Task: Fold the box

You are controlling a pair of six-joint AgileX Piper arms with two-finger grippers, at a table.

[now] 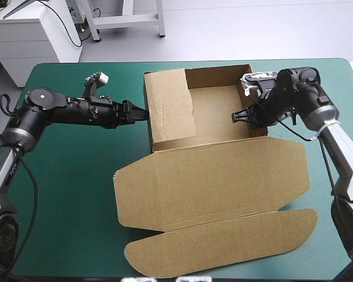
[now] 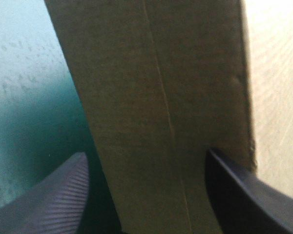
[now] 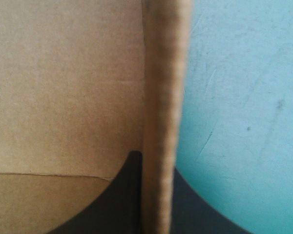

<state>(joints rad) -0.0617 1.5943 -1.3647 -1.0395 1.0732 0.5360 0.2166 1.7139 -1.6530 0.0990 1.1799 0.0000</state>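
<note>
Right hand [image 3: 156,168]: black fingers all but closed, pinching the right wall [image 3: 161,73] of the box [image 1: 215,111] edge-on. One finger is inside the tray, the other outside over the bench [image 3: 244,97]. Left hand [image 2: 146,156]: fingers [image 2: 58,195] wide apart, both outside the left wall [image 2: 151,87], pointing at its outer face and gripping nothing. Can't tell if either finger touches the board. Just ahead of the left hand, a flap [image 1: 172,106] of that wall leans in over the tray floor. The box tray sits between the two hands on the teal-green cover. The lid [image 1: 223,176] and its rounded front flap [image 1: 223,247] lie flat on the near side of both hands. Step, as judged: raising and tucking the side walls. The far and right walls are up, the left one half turned in. The next move likely calls for the left hand to close on its flap or press it down inside the tray. Meanwhile the right hand steadies its wall. Lid panels not yet folded.
</note>
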